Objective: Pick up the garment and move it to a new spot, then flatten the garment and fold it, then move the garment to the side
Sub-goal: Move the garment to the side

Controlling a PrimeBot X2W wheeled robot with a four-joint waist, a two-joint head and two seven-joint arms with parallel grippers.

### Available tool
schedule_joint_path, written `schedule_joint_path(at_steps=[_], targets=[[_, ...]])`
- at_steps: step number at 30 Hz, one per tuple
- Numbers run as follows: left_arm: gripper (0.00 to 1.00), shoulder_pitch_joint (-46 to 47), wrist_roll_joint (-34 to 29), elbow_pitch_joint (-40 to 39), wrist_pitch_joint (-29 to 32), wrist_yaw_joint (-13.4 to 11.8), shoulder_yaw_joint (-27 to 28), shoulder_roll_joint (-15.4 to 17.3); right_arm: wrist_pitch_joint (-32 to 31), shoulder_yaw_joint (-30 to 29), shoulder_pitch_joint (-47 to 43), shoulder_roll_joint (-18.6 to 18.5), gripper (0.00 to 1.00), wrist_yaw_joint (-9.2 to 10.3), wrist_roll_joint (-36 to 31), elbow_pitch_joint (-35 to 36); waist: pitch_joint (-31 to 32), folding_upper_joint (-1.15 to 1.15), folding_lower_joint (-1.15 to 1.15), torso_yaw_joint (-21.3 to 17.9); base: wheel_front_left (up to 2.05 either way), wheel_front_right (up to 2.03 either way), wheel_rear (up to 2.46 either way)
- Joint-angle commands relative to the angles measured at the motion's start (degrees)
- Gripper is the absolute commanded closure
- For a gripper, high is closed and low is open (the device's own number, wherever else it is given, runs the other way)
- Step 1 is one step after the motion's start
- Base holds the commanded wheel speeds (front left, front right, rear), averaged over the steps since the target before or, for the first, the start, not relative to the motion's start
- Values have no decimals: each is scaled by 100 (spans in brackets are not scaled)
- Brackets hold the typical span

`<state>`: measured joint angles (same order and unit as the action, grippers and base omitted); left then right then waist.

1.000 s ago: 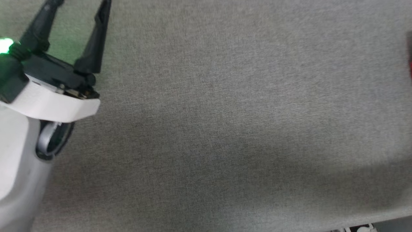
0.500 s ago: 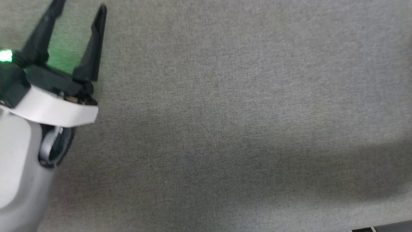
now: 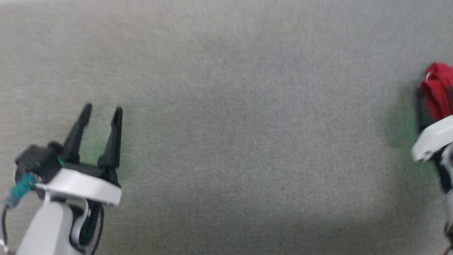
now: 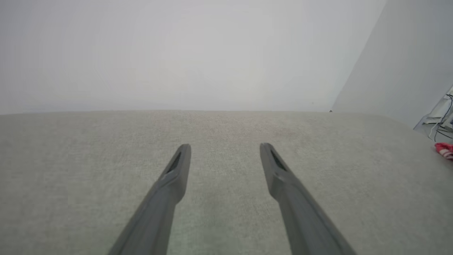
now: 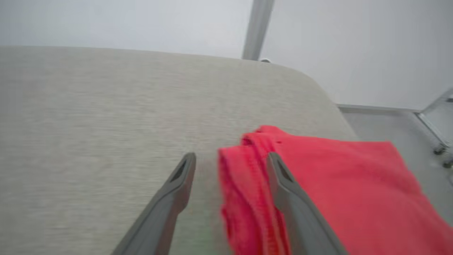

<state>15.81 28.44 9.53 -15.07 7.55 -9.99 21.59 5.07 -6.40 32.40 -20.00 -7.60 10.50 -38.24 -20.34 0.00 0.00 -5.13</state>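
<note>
the garment (image 5: 336, 184) is lying in folded layers on the desk (image 3: 247, 124), near its rounded corner. the right end effector (image 5: 230, 156) is standing open, 1 finger over the garment's thick edge and the other just beside it. i am thinking it should be pulling away gently, so the fold is not dragging. the left end effector (image 4: 224, 147) is also open, well apart from the garment. no container is taking part here.

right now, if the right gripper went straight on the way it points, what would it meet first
Likely the red shirt: its folded edge lies between the open fingers of the right gripper, on the grey table. Height above the cloth is unclear.
</note>
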Motion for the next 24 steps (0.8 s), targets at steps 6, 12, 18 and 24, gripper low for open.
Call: schedule_joint_path(at_steps=[6, 12, 18, 24], targets=[[0, -743, -63, 305, -11, -16, 234, -261, 199, 895, -644, 83, 0, 18, 626, 468, 1010, 0, 0, 470, 0, 0, 0], [0, -1323, -138, 381, -11, -16, 506, -451, 376, 1298, -1198, 207, 0, 19, 1008, 814, 1484, 0, 0, 649, 0, 0, 0], [0, -1828, -259, 266, -11, -16, 754, -592, 487, 1247, -1801, 295, 0, 18, 1283, 1142, 1911, 0, 0, 695, 0, 0, 0], [0, -2130, -350, 25, -11, -16, 877, -675, 511, 980, -2392, 444, 0, 18, 1387, 1604, 2090, 0, 0, 727, 0, 0, 0]])
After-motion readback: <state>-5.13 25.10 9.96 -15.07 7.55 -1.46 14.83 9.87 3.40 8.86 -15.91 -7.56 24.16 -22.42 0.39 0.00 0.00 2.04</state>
